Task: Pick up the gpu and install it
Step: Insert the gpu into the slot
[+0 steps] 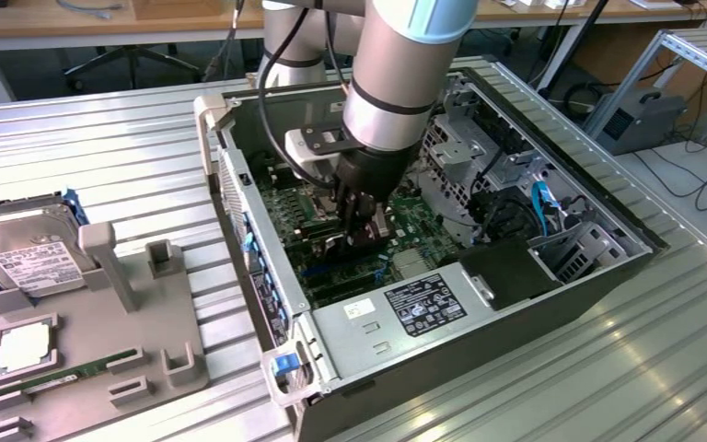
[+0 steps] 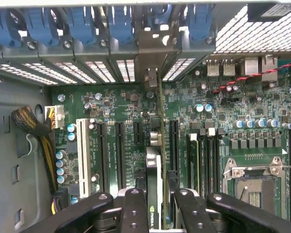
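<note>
An open black-and-grey metal computer case (image 1: 366,354) lay on a ribbed silver metal table (image 1: 599,368). Its green motherboard (image 2: 111,104) carried a white expansion slot (image 2: 81,150) and a silver-framed processor socket (image 2: 254,187). Blue plastic retention latches (image 2: 82,24) lined the rear slot openings. At the exterior view's left, a grey moulded fixture (image 1: 96,331) held a narrow green memory stick (image 1: 65,376), with a silver hard drive bearing a white label (image 1: 22,249) beside it.

gpu (image 2: 153,187) runs off the picture's edge between the fingers (image 2: 135,213)
</note>
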`<state>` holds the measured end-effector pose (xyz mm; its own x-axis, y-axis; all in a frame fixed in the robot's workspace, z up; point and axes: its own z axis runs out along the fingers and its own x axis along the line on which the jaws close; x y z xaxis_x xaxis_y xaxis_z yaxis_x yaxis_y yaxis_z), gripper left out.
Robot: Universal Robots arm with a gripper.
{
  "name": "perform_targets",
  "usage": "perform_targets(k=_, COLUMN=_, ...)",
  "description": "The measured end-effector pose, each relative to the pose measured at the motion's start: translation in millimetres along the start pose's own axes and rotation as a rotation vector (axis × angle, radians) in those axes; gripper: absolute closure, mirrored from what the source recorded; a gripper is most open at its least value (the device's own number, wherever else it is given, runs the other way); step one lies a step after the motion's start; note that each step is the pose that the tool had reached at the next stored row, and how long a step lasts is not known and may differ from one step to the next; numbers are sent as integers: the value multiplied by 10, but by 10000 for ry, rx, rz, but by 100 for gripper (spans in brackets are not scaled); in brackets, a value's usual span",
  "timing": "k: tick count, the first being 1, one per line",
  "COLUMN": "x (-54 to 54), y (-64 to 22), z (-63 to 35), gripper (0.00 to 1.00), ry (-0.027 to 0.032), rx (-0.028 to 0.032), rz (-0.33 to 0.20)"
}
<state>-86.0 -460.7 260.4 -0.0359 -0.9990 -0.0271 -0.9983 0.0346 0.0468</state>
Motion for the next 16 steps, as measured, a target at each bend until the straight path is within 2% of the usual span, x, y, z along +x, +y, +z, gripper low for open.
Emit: perform_targets(k=16, x=0, y=3, z=4, gripper=73, ry=-1, rx=1, rz=8)
